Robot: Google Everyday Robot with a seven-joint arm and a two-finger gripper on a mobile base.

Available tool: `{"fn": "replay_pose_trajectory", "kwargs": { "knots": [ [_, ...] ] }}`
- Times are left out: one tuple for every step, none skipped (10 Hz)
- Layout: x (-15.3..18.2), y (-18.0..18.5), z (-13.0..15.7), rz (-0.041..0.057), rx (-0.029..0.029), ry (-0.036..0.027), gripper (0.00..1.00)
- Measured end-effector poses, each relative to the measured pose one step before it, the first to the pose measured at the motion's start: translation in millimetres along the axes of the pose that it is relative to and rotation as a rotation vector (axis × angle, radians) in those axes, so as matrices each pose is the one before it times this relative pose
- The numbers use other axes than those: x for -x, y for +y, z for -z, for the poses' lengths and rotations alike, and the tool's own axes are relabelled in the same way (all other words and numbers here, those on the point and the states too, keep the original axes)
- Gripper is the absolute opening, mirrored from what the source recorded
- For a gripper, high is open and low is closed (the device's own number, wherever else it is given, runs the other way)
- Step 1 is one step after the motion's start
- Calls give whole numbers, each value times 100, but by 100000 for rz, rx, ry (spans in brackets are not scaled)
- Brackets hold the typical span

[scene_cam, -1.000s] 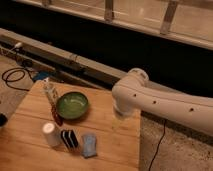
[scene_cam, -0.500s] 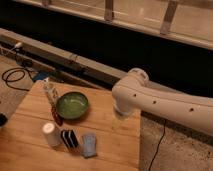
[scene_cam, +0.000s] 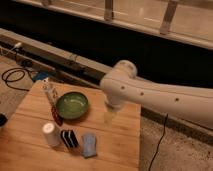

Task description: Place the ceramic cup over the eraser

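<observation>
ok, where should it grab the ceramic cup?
Probably the side walls near the top, coming from above: the ceramic cup stands upright with no handle, and the eraser sits close beside it. The gripper hangs beside the green bowl.

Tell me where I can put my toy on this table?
Bare wood lies right of the green bowl, under the gripper, and left of the ceramic cup. Crowded: cup, eraser and blue-grey pad sit in a row before the bowl, bottle beside it.

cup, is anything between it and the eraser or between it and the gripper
Nothing visible. The cup stands right beside the eraser; the gripper hangs over the table past the bowl, which lies just off the direct line.
</observation>
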Motion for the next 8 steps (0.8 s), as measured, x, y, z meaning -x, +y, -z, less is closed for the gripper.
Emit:
{"fn": "replay_pose_trajectory", "kwargs": {
  "knots": [
    [2619,701,269,5371,-557,-230,76],
    [3108,909,244,5921,-371,-310,76],
    [2309,686,55,4455,57,-95,76],
    [2979,1049,-172,5843,797,-26,76],
    [2909,1265,-302,5989,1544,-67,76],
    [2684,1473,-214,6210,1296,-134,76],
    [1385,746,-85,3153,657,-148,76],
    [1061,577,-94,2637,474,268,76]
  ]
}}
